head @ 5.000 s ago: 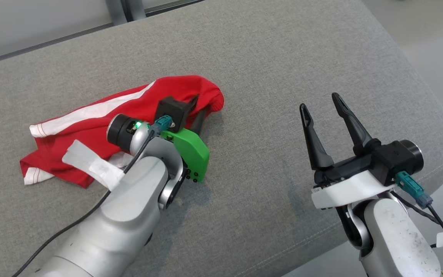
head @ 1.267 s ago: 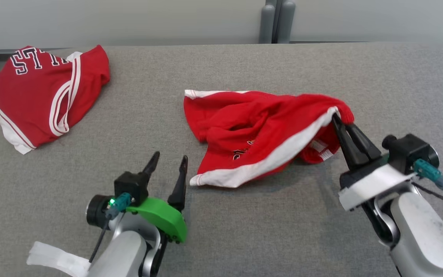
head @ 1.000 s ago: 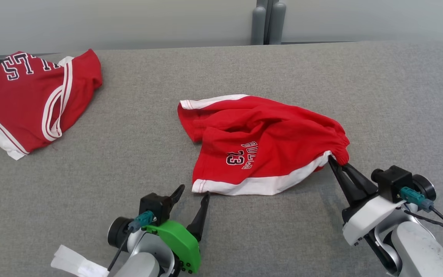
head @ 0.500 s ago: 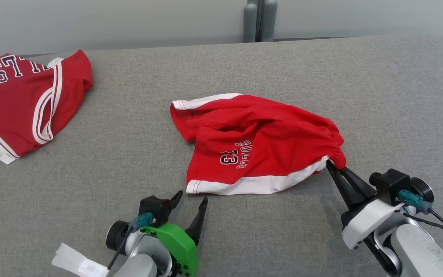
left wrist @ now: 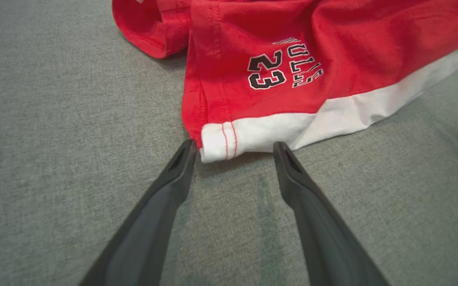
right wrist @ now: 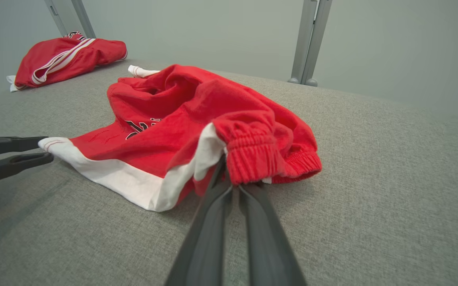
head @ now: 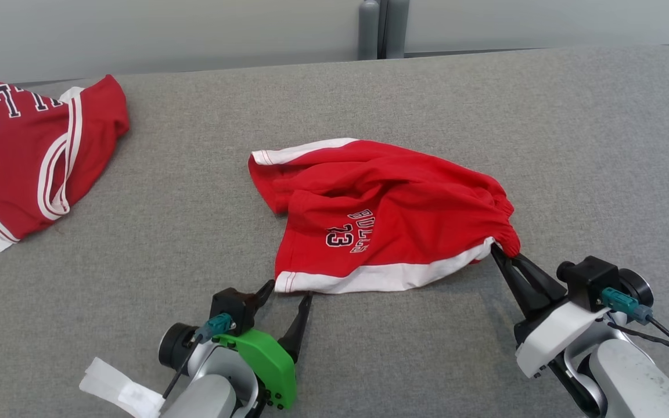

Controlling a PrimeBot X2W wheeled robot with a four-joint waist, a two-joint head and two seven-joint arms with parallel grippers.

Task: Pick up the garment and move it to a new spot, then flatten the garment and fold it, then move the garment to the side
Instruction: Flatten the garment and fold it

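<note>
The garment (head: 381, 215) is a pair of red shorts with white side stripes and "23" printed on it, lying crumpled in the middle of the grey cushioned surface (head: 369, 87). My right gripper (head: 506, 255) is shut on the elastic waistband corner (right wrist: 253, 159) at the garment's right end. At the near left corner of the garment (left wrist: 253, 79), my left gripper (head: 288, 290) stands open, its two fingers on either side of the white hem corner (left wrist: 223, 141), close to it. The left gripper's fingers (right wrist: 10, 153) also appear in the right wrist view.
A second red garment with white trim and lettering (head: 21, 151) lies at the far left of the surface, seen also as a red garment (right wrist: 66, 59) in the right wrist view. A grey post (head: 374, 29) stands behind the surface against a pale wall.
My right gripper has dragged the garment nearer and it has settled flatter. My left gripper has moved up to the white hem corner. The head view has shifted slightly right.
</note>
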